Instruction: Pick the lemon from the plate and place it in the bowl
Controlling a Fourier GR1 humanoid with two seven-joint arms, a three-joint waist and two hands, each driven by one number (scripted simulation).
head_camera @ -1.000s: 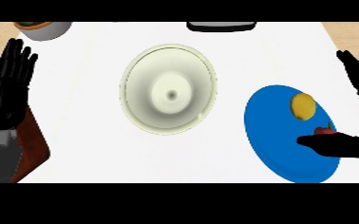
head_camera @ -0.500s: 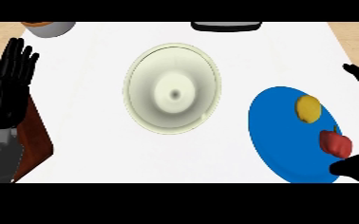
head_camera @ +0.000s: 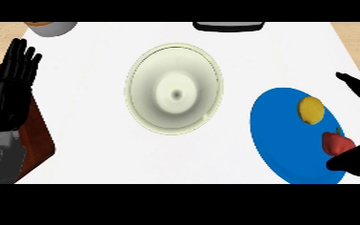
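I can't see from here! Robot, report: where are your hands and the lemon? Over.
Left hand open, resting at left edge. Right hand at blue plate, fingers unclear. Lemon on plate beside red fruit. Bowl unobstructed.

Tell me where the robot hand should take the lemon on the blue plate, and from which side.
Grip the lemon across its narrower middle, coming from above on the right. It lies flat on the plate, long axis roughly up-down in view, with a red item close below it, so the ends are probably poorer holds.
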